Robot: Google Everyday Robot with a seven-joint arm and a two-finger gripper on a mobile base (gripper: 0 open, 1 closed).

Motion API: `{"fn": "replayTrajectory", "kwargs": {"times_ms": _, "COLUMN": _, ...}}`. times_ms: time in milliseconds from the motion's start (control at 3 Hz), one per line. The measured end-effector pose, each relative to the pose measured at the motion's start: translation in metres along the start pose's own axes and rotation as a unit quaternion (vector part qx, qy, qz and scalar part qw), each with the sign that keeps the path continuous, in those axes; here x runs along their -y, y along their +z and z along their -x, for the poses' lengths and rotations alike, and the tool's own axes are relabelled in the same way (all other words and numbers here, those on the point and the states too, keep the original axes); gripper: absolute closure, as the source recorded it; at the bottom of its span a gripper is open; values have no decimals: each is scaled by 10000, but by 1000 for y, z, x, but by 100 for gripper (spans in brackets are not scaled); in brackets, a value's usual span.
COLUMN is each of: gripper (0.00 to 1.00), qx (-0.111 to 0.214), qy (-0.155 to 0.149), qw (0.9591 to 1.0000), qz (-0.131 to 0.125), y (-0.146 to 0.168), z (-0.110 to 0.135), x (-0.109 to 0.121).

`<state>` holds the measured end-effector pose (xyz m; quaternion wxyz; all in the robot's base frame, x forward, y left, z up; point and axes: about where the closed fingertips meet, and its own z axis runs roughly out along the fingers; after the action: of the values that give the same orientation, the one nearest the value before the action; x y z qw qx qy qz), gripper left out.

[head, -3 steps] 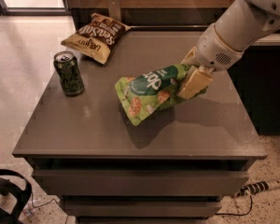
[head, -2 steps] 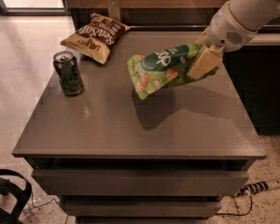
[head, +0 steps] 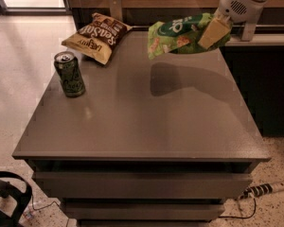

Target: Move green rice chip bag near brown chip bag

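The green rice chip bag (head: 180, 34) hangs in the air above the back right part of the grey table (head: 146, 122), casting a shadow below it. My gripper (head: 217, 30) is shut on the bag's right end, at the top right of the view. The brown chip bag (head: 97, 34) lies flat at the table's back left, well to the left of the green bag.
A dark green drink can (head: 70, 74) stands upright near the table's left edge. A wall and ledge run behind the table. A power strip (head: 260, 190) lies on the floor at the lower right, and a black object (head: 7, 197) at the lower left.
My gripper has lifted the green rice chip bag off the table and carried it up and toward the back. The brown bag and can have not moved.
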<state>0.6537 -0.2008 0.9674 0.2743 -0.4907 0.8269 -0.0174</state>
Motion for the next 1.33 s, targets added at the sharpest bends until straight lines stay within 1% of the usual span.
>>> {"fn": "replayTrajectory", "kwargs": {"times_ms": 333, "gripper": 100, "qx": -226, "qy": 374, "qw": 9974, "qz": -568, "y": 7, "z": 3, "x": 38}}
{"fn": "replayTrajectory", "kwargs": {"times_ms": 667, "gripper": 100, "qx": -392, "qy": 609, "qw": 9925, "qz": -988, "y": 21, "z": 12, "x": 62}}
{"fn": "replayTrajectory", "kwargs": {"times_ms": 1000, "gripper": 100, "qx": -523, "qy": 707, "qw": 9881, "qz": -1265, "y": 42, "z": 22, "x": 76}}
{"fn": "replayTrajectory", "kwargs": {"times_ms": 1333, "gripper": 100, "qx": -537, "qy": 652, "qw": 9858, "qz": -1451, "y": 63, "z": 29, "x": 78}}
